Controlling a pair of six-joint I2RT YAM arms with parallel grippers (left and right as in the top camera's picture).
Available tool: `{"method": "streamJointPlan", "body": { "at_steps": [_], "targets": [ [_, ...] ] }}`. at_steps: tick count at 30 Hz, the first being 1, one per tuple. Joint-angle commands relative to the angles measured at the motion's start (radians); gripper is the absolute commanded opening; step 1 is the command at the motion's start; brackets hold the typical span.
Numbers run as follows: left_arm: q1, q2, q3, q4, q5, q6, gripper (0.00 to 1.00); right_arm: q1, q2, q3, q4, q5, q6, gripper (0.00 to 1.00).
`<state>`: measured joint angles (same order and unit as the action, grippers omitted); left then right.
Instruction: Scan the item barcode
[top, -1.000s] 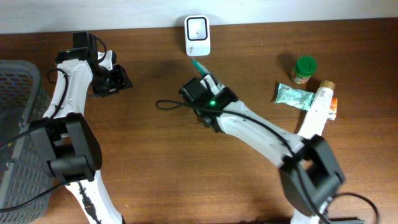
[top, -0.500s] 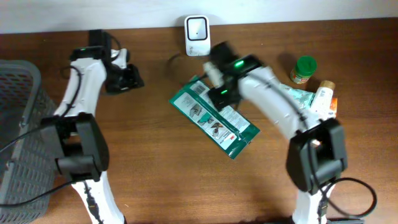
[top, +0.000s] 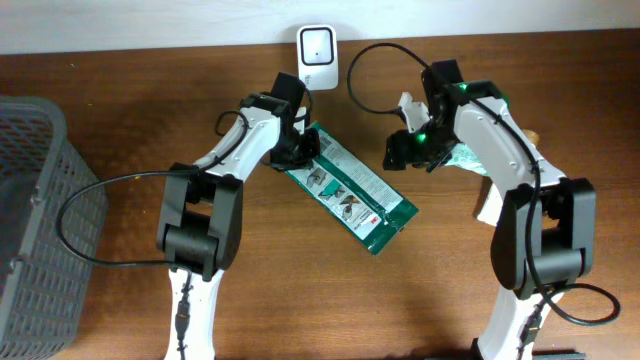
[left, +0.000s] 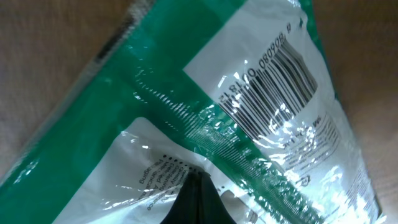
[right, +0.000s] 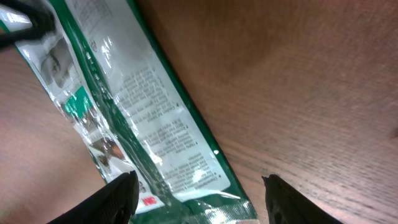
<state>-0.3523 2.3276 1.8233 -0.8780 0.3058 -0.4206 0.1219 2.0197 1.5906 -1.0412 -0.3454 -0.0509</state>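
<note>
Wood table (top: 250, 290), green pouch (top: 350, 190) flat mid-table
Overhead: pouch lies diag. just below scanner (top: 318, 58), basket (top: 30, 150) far left; left gripper (top: 300, 150) sits at pouch's upper-left end, right gripper (top: 405, 150) hovers off its right side, apart. Left wrist: barcode (left: 273, 93) faces up on pouch, fingers (left: 199, 199) closed to one dark tip over the film; can't tell if film is pinched. Right wrist: jaws wide apart, nothing betw. them, pouch on table beyond

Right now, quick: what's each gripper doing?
Left gripper: shut, tip against the green pouch; a grip on it cannot be told.
Right gripper: open, empty.
</note>
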Motion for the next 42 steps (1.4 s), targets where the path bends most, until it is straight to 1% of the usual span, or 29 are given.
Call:
{"method": "streamJointPlan", "body": {
  "at_steps": [1,2,3,6,8,10,12,14,16,17,18,20,21,22,23,25,26,27,28,33,37,40,42],
  "targets": [
    [0.008,0.045,-0.007,0.061,-0.113,-0.020,0.00,-0.003,-0.014,-0.077,0.027,-0.043,0.006,0.63],
    [0.008,0.045,-0.007,0.096,-0.154,-0.006,0.00,-0.003,-0.014,-0.103,0.046,-0.066,0.006,0.63],
    [0.008,0.045,-0.007,0.126,-0.166,0.024,0.00,-0.003,-0.014,-0.129,0.064,-0.079,0.006,0.63],
    [0.008,0.045,-0.006,0.191,-0.173,0.079,0.00,-0.003,-0.014,-0.242,0.153,-0.160,0.006,0.63],
    [0.010,0.045,-0.006,0.211,-0.171,0.082,0.00,-0.003,-0.014,-0.304,0.212,-0.198,0.006,0.63],
    [0.013,0.043,0.011,0.188,-0.112,0.082,0.00,-0.002,-0.014,-0.319,0.220,-0.219,0.006,0.63],
    [0.029,0.024,0.051,0.122,-0.024,0.082,0.00,0.011,-0.014,-0.332,0.219,-0.227,0.006,0.63],
    [0.049,0.004,0.099,0.034,-0.005,0.082,0.00,0.050,-0.014,-0.347,0.211,-0.227,0.006,0.63],
    [0.072,-0.014,0.128,-0.043,-0.006,0.082,0.13,0.108,-0.014,-0.353,0.195,-0.227,0.002,0.63],
    [0.085,-0.018,0.128,-0.066,-0.006,0.082,0.17,0.145,-0.014,-0.352,0.190,-0.227,-0.024,0.61],
    [0.093,-0.018,0.128,-0.078,-0.006,0.087,0.19,0.161,-0.014,-0.350,0.190,-0.219,-0.025,0.61],
    [0.105,-0.018,0.128,-0.085,-0.007,0.132,0.19,0.162,-0.014,-0.319,0.165,-0.206,-0.023,0.61],
    [0.105,-0.018,0.128,-0.085,-0.013,0.131,0.18,0.149,-0.014,-0.297,0.153,-0.215,-0.023,0.58],
    [0.100,-0.014,0.122,-0.075,-0.017,0.154,0.18,0.123,-0.016,-0.251,0.140,-0.230,-0.023,0.51],
    [0.095,-0.006,0.111,-0.060,-0.016,0.161,0.18,0.100,-0.016,-0.205,0.137,-0.231,-0.023,0.51],
    [0.092,0.019,0.101,-0.043,0.003,0.161,0.08,0.069,-0.016,-0.154,0.153,-0.255,-0.019,0.51],
    [0.092,0.036,0.100,-0.039,0.027,0.161,0.03,0.060,-0.016,-0.150,0.187,-0.270,0.001,0.51],
    [0.092,0.048,0.100,-0.031,0.042,0.161,0.01,0.059,-0.013,-0.150,0.214,-0.272,0.030,0.51],
    [0.092,0.073,0.100,-0.024,0.068,0.160,0.00,0.061,-0.003,-0.151,0.238,-0.274,0.063,0.50],
    [0.097,0.125,0.099,-0.028,0.073,0.145,0.00,0.061,0.063,-0.151,0.248,-0.319,0.086,0.44],
    [0.098,0.129,0.090,-0.036,0.073,0.145,0.00,0.061,0.142,-0.151,0.258,-0.352,0.086,0.44],
    [0.098,0.132,0.089,-0.036,0.074,0.145,0.00,0.062,0.208,-0.151,0.269,-0.439,0.086,0.44],
    [0.098,0.132,0.089,-0.035,0.091,0.145,0.00,0.064,0.215,-0.150,0.282,-0.496,0.086,0.45]
  ]
}}
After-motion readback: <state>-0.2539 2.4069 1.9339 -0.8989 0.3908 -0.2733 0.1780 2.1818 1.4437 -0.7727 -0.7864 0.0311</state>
